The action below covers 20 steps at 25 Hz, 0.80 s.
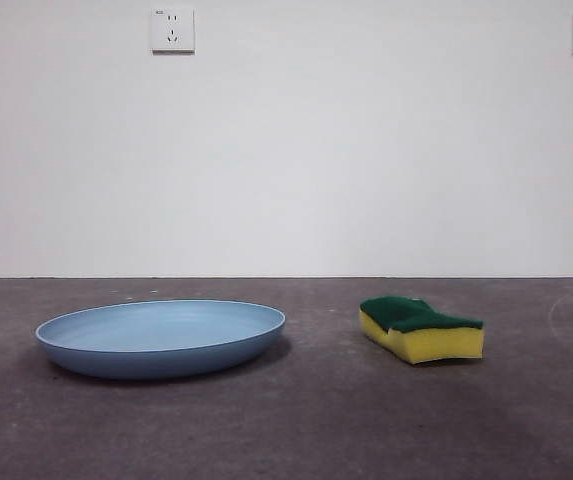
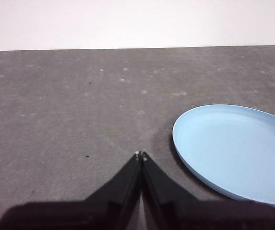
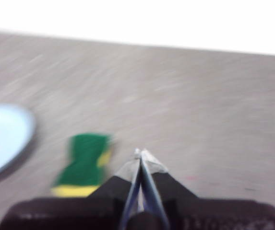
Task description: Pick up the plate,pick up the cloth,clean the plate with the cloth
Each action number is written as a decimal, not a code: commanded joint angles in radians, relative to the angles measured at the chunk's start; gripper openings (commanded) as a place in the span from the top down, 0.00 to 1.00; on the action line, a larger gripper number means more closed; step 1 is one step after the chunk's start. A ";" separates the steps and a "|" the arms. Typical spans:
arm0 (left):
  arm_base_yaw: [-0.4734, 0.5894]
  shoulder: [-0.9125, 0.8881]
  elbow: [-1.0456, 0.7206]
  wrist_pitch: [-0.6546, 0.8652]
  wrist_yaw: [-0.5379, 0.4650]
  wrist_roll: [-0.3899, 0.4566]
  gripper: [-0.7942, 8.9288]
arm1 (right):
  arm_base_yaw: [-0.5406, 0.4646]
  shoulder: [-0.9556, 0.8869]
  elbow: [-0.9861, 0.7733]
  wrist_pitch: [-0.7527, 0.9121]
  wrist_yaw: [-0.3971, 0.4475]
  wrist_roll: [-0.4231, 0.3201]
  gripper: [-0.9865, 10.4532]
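**Plate and sponge on counter, both grippers empty**

A shallow light blue plate (image 1: 160,337) lies flat on the grey counter (image 1: 296,430); apart to its right lies the cloth (image 1: 422,328), a yellow sponge topped green. Only the wrist views show the arms: left gripper (image 2: 141,154) near the plate, right gripper (image 3: 140,152) near the cloth, jaws together.

Dark table (image 1: 286,430); two wall sockets (image 1: 172,30)

The left gripper (image 2: 141,154) has two matte black wedge-shaped jaws with pale tips; the right gripper (image 3: 140,152) looks alike, blurred.
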 commanded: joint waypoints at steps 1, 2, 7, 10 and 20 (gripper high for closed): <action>0.003 -0.001 -0.013 0.003 0.005 0.008 0.92 | -0.083 -0.084 -0.096 0.056 -0.089 -0.025 0.91; 0.003 -0.001 -0.013 0.002 0.005 0.008 0.92 | -0.114 -0.120 -0.138 0.084 -0.151 -0.037 0.91; 0.003 -0.001 -0.013 0.002 0.005 0.008 0.92 | -0.183 -0.216 -0.276 0.173 -0.266 -0.043 0.91; 0.003 -0.001 -0.013 0.002 0.005 0.008 0.92 | -0.206 -0.250 -0.321 0.173 -0.283 -0.035 0.91; 0.003 -0.001 -0.013 0.002 0.005 0.008 0.92 | -0.214 -0.311 -0.389 0.139 -0.283 0.003 0.91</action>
